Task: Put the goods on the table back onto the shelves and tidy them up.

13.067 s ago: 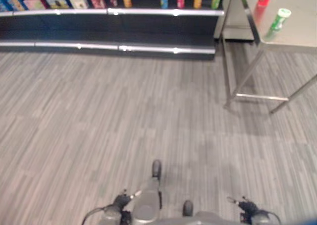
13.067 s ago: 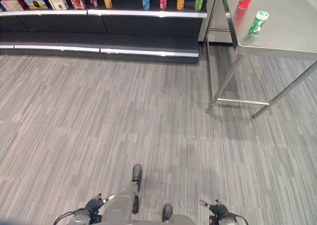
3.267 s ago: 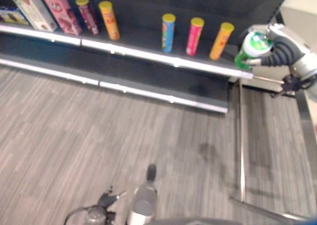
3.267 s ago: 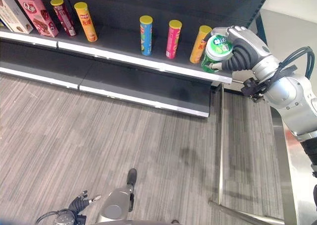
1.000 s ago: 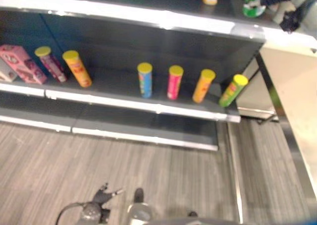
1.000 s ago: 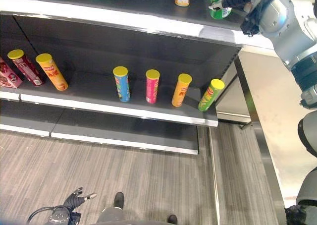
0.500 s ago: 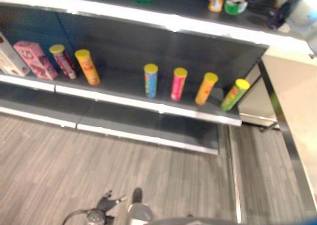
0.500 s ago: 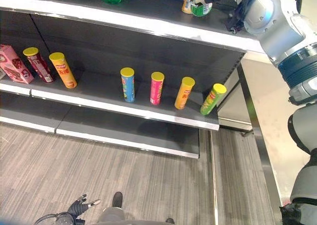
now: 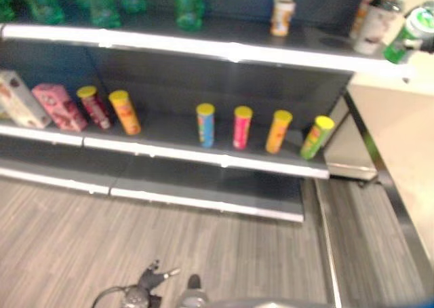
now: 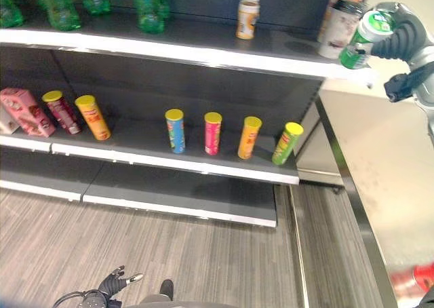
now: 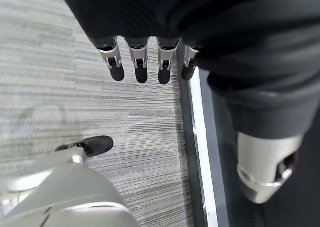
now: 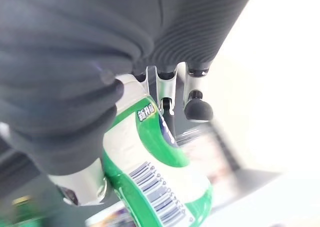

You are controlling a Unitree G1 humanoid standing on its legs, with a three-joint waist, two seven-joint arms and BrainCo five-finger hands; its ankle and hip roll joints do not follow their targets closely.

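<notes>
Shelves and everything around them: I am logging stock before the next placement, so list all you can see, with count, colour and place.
green bottles: several, green, top shelf, left part
small can: one, orange and white, top shelf, middle
large canister: one, white with dark lid and orange behind, top shelf, right end
tube cans: six, yellow lids, middle shelf; the green one leans
pink box: one, middle shelf, left end
steel table: one, right of the shelves
green container: one, green and white, in the right hand, by the top shelf's right end
right hand: curled round the green container
left hand: low, over the floor, fingers relaxed
</notes>
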